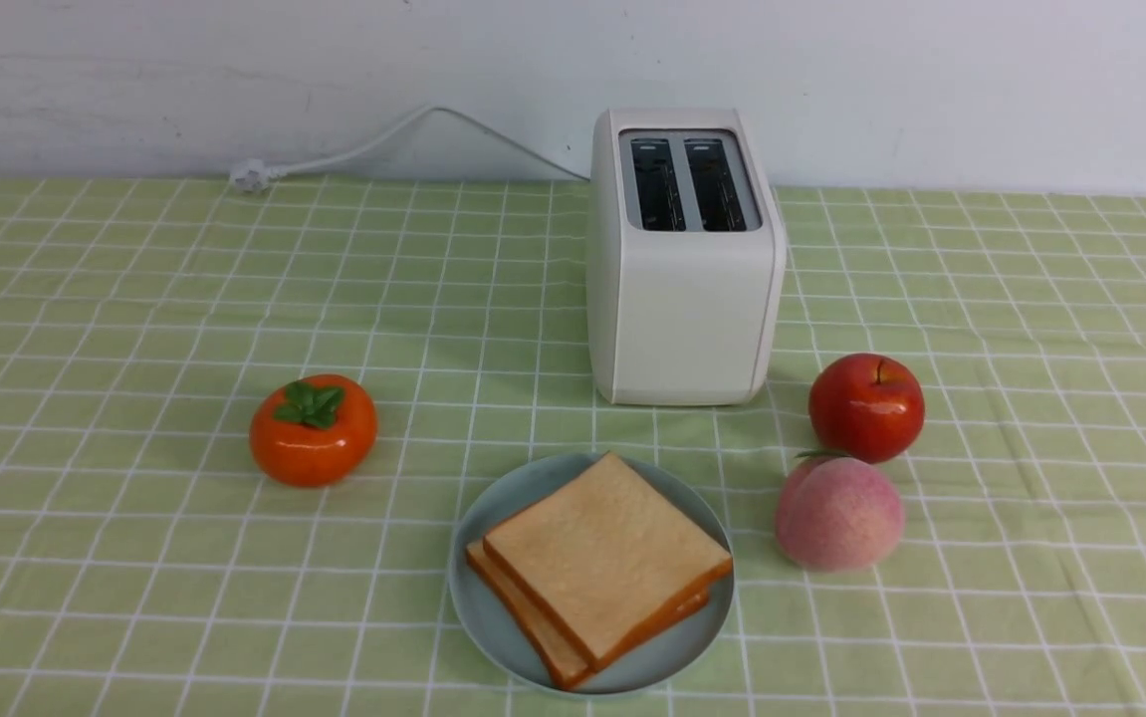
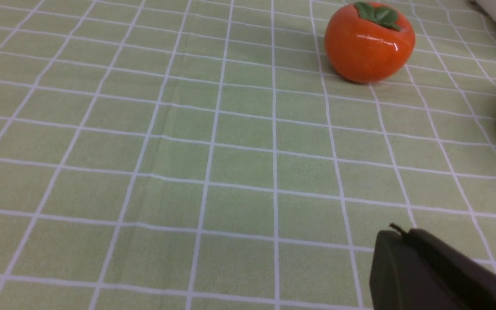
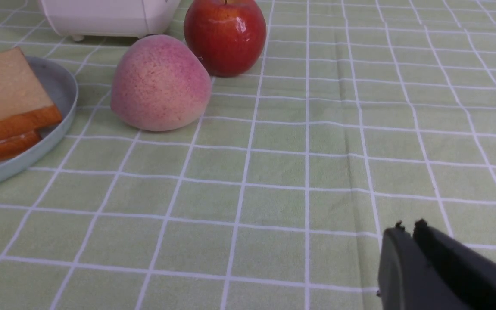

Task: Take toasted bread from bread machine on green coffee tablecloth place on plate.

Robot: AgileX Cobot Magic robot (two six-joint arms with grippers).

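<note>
Front view: cloth (image 1: 1011, 418), pale green with a white grid, spread under everything and reaching back to a white wall (image 1: 184, 80). Toaster (image 1: 692, 309) upright near the wall, white, boxy; two dark slots on top, no bread showing in either. Its white cord (image 1: 363, 154) runs along the wall toward the left, ending in a plug (image 1: 252, 176) at the cloth's back edge.

Plate (image 1: 677, 652) in front of the toaster, round, blue-grey, low-rimmed. Toast (image 1: 607, 558), two slices, lies on it: one flat on the other, turned a little out of line, so that the lower slice shows along two sides. Faces pale gold, crusts orange-brown; a corner of the upper slice reaches the rim on the right.

Three fruits about the plate. Peach (image 1: 839, 515), pink, just right of it; apple (image 1: 866, 406), glossy red, close behind the peach. Persimmon (image 1: 314, 430), orange with green leaves, off to the left, apart from the plate.

Left gripper (image 2: 396, 230), dark, at the edge of its wrist view: tips together, nothing held. Right gripper (image 3: 409, 228): tips only narrowly parted, nothing between them.
</note>
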